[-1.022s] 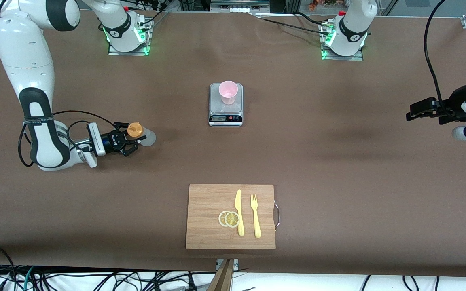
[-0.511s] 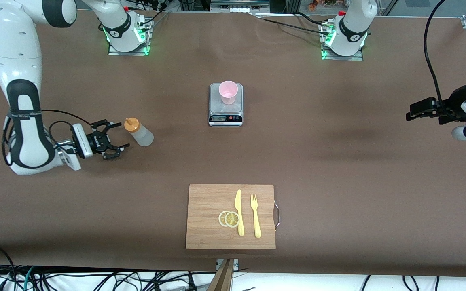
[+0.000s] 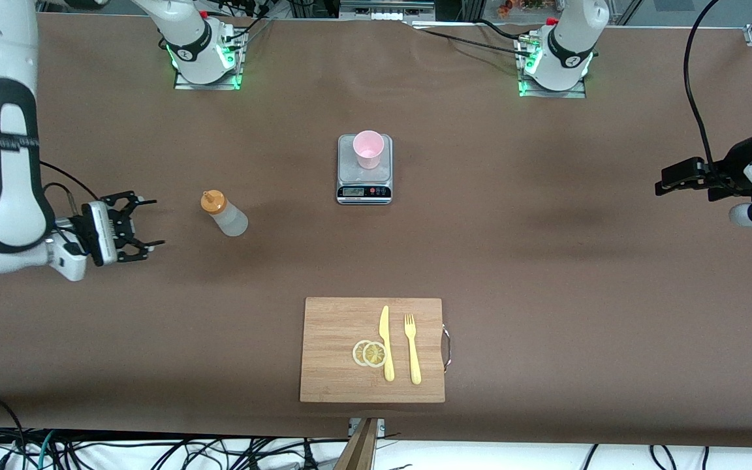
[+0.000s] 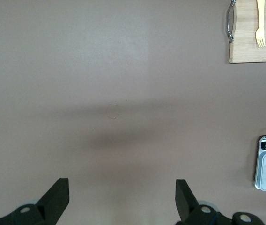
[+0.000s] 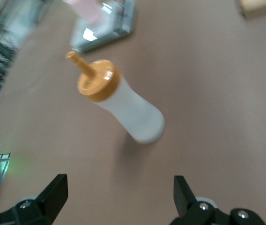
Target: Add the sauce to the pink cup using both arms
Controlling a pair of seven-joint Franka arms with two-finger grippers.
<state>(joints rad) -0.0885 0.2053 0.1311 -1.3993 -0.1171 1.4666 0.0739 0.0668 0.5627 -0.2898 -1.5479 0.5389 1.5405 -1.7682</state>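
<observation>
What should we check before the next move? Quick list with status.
1. Translucent whitish squeeze bottle with orange cap standing upright on the table: ok.
2. Right gripper fingers open, clear of the bottle: ok.
3. Left gripper open, waiting at its end of the table: ok.
4. Pale pink plastic cup upright on the grey kitchen scale: ok.
5. Sauce in the cup: cannot tell.
</observation>
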